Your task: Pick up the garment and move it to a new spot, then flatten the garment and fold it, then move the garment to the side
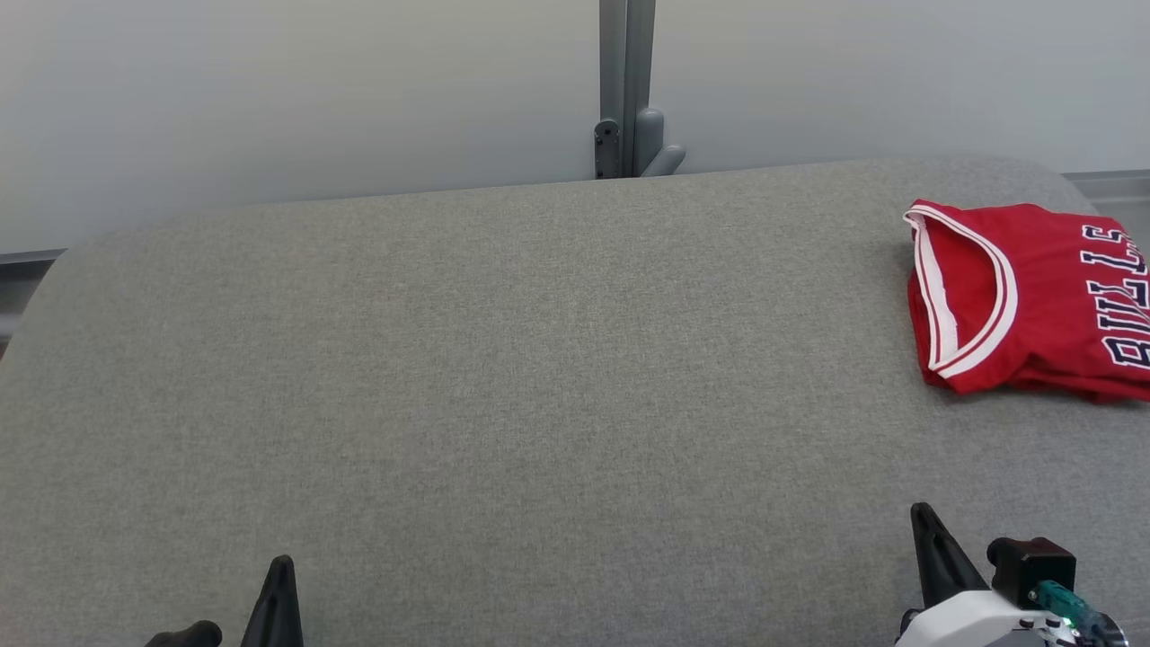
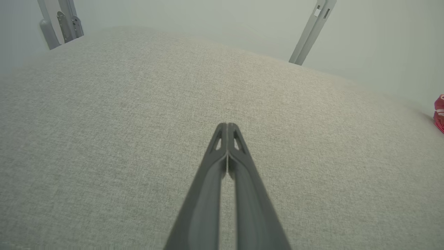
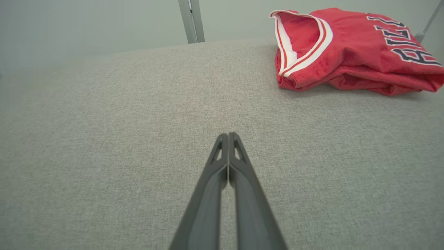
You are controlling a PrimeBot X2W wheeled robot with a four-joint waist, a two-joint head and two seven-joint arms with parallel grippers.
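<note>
Your left gripper (image 2: pixel 227 126) closed tip to tip, your right gripper (image 3: pixel 228 136) closed likewise, folded red jersey (image 1: pixel 1024 296) resting on grey cloth surface (image 1: pixel 449 404), apart from both.

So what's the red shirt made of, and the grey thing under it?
The red shirt is probably thin sporty knit cloth, matte: it folds softly and looks finely speckled. The grey surface looks like woven fabric, matte, with fine crisscross threads showing.

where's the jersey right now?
Head view: red jersey lies folded at the far right of the grey surface, beyond the right gripper, untouched.
</note>
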